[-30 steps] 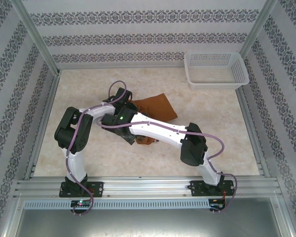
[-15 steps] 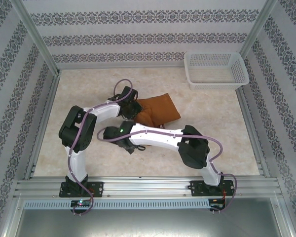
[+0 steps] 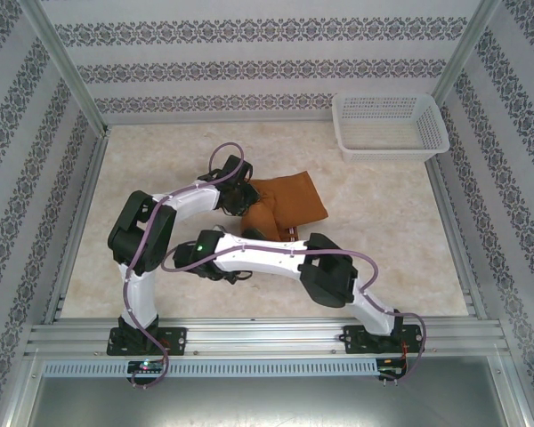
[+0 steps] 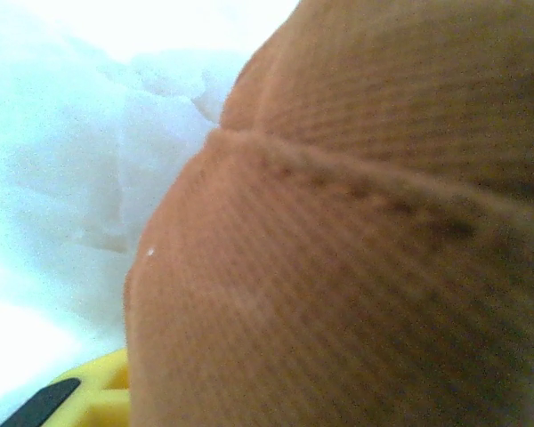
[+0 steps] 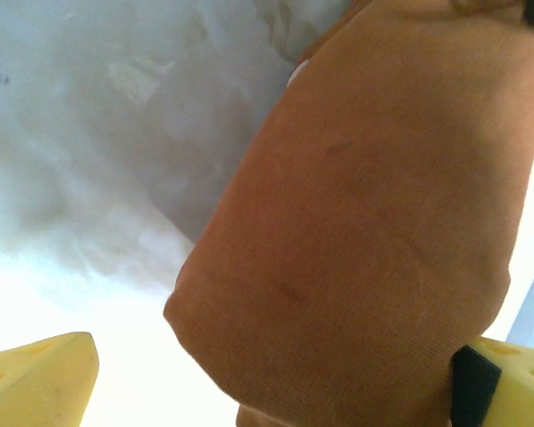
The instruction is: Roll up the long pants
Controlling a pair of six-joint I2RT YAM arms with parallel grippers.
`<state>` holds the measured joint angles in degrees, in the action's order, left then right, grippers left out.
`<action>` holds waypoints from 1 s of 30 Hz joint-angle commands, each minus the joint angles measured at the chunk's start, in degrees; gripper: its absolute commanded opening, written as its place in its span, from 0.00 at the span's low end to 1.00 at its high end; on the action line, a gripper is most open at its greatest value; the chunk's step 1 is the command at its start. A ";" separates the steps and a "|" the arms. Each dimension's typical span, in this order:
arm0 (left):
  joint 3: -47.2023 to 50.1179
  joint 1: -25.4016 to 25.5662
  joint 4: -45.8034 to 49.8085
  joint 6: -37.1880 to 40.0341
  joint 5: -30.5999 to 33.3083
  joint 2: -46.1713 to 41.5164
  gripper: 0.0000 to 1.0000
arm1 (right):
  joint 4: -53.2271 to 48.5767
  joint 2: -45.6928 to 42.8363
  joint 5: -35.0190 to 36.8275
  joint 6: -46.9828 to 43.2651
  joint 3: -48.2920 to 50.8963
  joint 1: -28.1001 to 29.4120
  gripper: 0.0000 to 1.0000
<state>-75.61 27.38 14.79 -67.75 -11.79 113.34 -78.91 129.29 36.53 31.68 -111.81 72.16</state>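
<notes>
Rust-brown long pants (image 5: pixel 365 222) inside spread right end effector (image 5: pixel 276 369).

My left arm (image 3: pixel 139 294) and right arm (image 3: pixel 262 253) match: glossy white links between bulky black joints. A mauve cable (image 3: pixel 224 151) loops along each. A small green light (image 3: pixel 200 246) glows on the right one's black end. My fingers (image 5: pixel 37 366) are yellow, one with a black pad (image 5: pixel 473 378).

Bright, soft wrist views
My top view is sharp and even; up close the long pants (image 4: pixel 356 267) blur and the table (image 4: pixel 36 338) glares white lower left.
</notes>
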 commanded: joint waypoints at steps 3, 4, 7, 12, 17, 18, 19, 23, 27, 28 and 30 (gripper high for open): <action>2.62 0.42 4.75 -1.84 -0.23 -1.00 0.00 | -3.92 4.40 7.19 -1.29 -10.10 -0.08 0.98; 2.74 0.42 4.59 -1.95 -0.34 -1.05 0.00 | -5.02 5.51 8.57 -1.23 -11.97 -0.04 0.98; 2.91 0.40 4.03 -2.25 -1.02 -1.08 0.00 | -7.42 8.75 12.39 -1.43 -15.30 -0.61 0.98; 2.93 0.40 3.85 -2.07 -1.57 -1.50 0.00 | -5.14 10.76 15.32 -1.66 -11.41 -3.80 0.98; 3.25 0.41 3.87 -1.94 -1.60 -2.42 0.00 | 1.53 9.31 17.82 -3.94 -1.28 -6.80 0.98; 3.36 0.44 3.72 -2.02 -1.70 -2.64 0.00 | 2.01 9.31 18.59 -4.01 0.05 -7.32 0.98; 3.45 0.43 3.61 -2.01 -1.74 -2.87 0.00 | 2.61 9.49 19.78 -4.09 1.46 -7.99 0.98; 3.54 0.46 3.58 -2.02 -1.91 -3.55 0.00 | 6.47 9.40 22.69 -6.37 6.34 -11.01 0.92; 3.35 0.39 3.98 -1.79 -1.93 -4.13 0.00 | 11.58 8.13 18.27 -10.65 10.68 -14.57 0.50; 3.36 0.23 4.18 -1.72 -1.84 -4.43 0.00 | 13.75 7.11 16.29 -11.98 12.59 -15.33 0.32; 3.69 -0.16 4.20 -1.69 -1.81 -5.28 0.00 | 17.25 4.83 12.19 -13.69 15.90 -16.95 0.12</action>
<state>-73.23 27.42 10.26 -70.54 -11.20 112.09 -66.17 134.91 55.59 21.23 -100.99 62.15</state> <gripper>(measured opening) 0.300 0.524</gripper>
